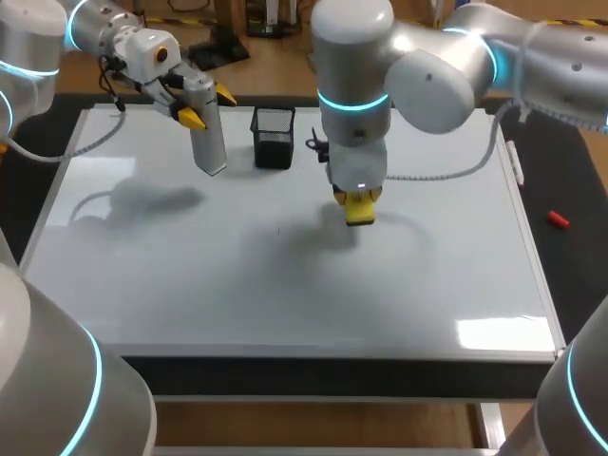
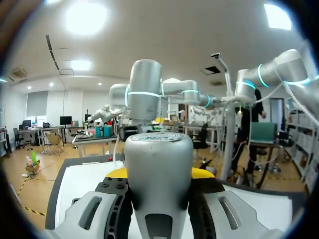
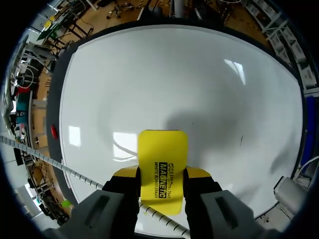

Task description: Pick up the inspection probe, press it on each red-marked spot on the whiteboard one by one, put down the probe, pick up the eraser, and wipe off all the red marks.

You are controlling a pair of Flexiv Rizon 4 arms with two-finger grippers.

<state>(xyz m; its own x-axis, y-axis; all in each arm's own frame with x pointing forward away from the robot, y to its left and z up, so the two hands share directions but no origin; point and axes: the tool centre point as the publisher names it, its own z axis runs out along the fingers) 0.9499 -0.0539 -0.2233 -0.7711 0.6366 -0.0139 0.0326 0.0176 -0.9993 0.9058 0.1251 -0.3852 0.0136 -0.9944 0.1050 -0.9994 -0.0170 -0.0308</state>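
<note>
Arms both loaded: left gripper, tilted at the whiteboard's far-left corner, clamps the near-upright inspection probe. Right gripper points straight down mid-board, pinching the yellow eraser.

Behind probe, left pincer tips mostly hidden; tiny speck on whiteboard, perhaps mark, unreadable.

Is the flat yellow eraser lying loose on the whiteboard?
No, the right arm's jaws hold the flat yellow eraser from both sides.
</note>
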